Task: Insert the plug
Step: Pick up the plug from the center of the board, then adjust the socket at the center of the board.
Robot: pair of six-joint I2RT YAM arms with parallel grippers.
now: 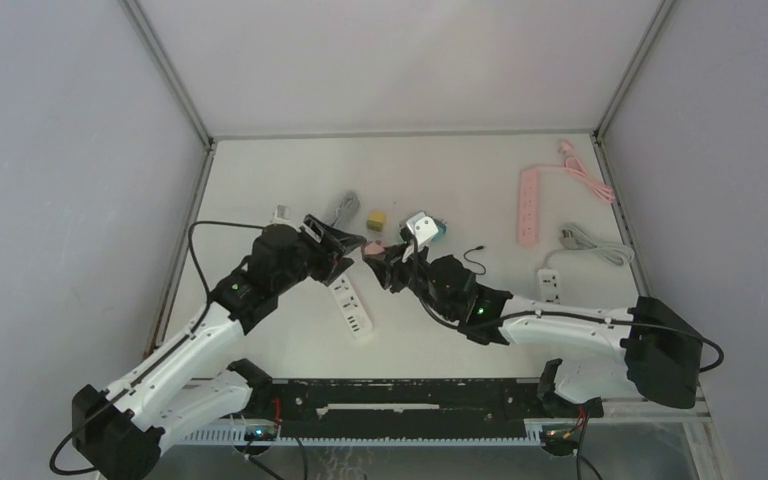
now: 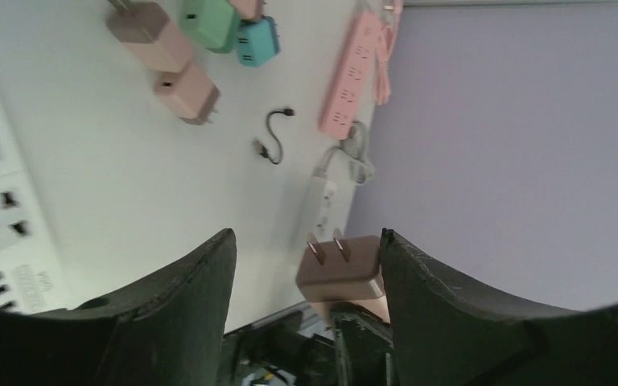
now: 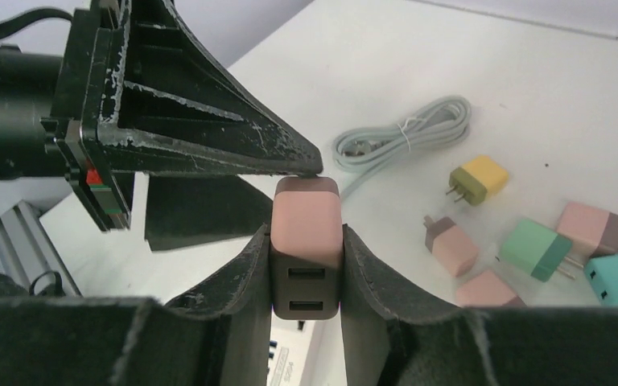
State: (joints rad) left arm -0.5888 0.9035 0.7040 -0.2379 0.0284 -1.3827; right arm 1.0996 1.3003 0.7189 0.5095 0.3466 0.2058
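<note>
The plug [image 3: 306,221] is a pink block with two USB ports on its dark end. My right gripper [image 3: 306,231] is shut on it above the table. In the left wrist view the plug [image 2: 340,269] shows its two prongs and rests against one finger of my left gripper [image 2: 306,235], which stands open around it. From above, the two grippers meet at the plug [image 1: 372,248], the left gripper [image 1: 345,243] on its left and the right gripper [image 1: 385,262] on its right. A white power strip [image 1: 352,308] lies on the table just below them.
Loose pink, green, teal and yellow plugs [image 3: 479,178] and a coiled grey cable [image 3: 406,133] lie behind the grippers. A pink power strip [image 1: 528,205], a small white strip [image 1: 549,284] and a short black cable [image 1: 476,258] lie to the right.
</note>
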